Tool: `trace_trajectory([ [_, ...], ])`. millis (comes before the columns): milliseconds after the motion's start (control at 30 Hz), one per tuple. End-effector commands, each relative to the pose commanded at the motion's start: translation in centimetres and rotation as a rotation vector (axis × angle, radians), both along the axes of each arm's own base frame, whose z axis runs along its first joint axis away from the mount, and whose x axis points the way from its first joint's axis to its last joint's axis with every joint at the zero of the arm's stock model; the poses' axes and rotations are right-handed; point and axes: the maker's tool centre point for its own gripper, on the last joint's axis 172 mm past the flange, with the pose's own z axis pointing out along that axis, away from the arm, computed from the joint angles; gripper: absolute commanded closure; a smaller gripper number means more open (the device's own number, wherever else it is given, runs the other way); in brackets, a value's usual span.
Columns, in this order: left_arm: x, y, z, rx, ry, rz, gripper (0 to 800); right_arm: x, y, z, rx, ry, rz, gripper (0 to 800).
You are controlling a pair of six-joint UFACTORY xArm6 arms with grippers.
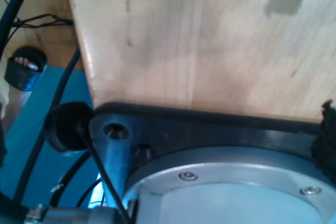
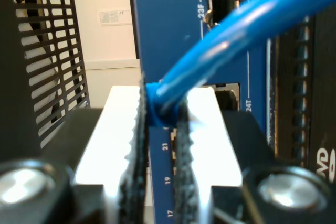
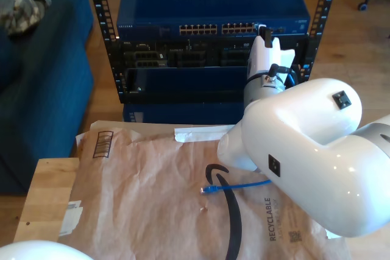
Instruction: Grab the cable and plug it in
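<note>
The bright-blue cable (image 2: pixel 252 19) runs out from between the ribbed pads (image 2: pixel 134 145) of my second gripper (image 2: pixel 163 129), which is shut on its blue-booted end. That end sits right against the blue switch's face (image 2: pixel 168 19), between ports marked 23F (image 2: pixel 223 1) and 24T (image 2: pixel 227 98); whether the plug is in a port is hidden. In the exterior view my second gripper (image 3: pixel 263 36) reaches the switch (image 3: pixel 207 10) at its port row. The cable's other plug (image 3: pixel 209 190) lies loose on the brown paper, its cord (image 3: pixel 244 184) passing under the white arm.
The rack (image 3: pixel 100 22) holds black units (image 3: pixel 183 56) under the switch. A brown paper mailer (image 3: pixel 152 211) covers the wooden table (image 3: pixel 42 193). A blue sofa (image 3: pixel 36 77) stands at the exterior view's left. The first wrist view looks at the wood (image 1: pixel 199 40), a black base plate (image 1: pixel 210 129) and black cables (image 1: pixel 63 77).
</note>
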Motion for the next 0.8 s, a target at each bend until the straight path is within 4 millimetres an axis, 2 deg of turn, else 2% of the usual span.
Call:
trace_trajectory([
  [733, 0.00, 0.00, 0.00, 0.000, 0.000, 0.000, 0, -0.03, 0.20, 0.25, 0.007, -0.008, 0.002, 800],
  [800, 0.00, 0.00, 0.00, 0.000, 0.000, 0.000, 0, 0.01, 0.26, -0.37, 0.002, 0.000, 0.003, 800],
])
